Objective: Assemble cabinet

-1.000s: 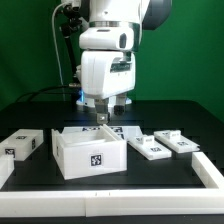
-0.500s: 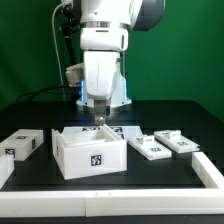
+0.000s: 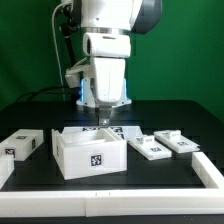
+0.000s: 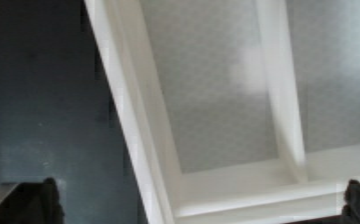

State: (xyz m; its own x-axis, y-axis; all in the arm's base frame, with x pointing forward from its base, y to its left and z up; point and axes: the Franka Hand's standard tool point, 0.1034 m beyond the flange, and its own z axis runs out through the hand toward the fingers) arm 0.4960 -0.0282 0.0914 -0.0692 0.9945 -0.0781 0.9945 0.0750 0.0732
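The cabinet [image 3: 90, 152] is a large white open-topped box with a black-and-white tag on its front, standing mid-table. My gripper [image 3: 102, 120] hangs over its back edge, jaws wide open and holding nothing. In the wrist view the cabinet's white side wall [image 4: 138, 130] and an inner divider [image 4: 283, 120] run between my dark fingertips [image 4: 26, 204]; my gripper [image 4: 195, 206] straddles that wall from above, and contact cannot be told. Small white tagged drawer blocks lie on the exterior view's left [image 3: 22, 143] and right [image 3: 152, 147], [image 3: 183, 143].
A flat white piece with tags [image 3: 124, 131] lies just behind the cabinet. The black table has a raised white border [image 3: 120, 204] along its front and a side rim [image 3: 212, 170]. The arm's blue-lit base stands at the back.
The gripper has shifted slightly toward the exterior view's left and turned a little. The fingers stay over the cabinet's back edge, still open.
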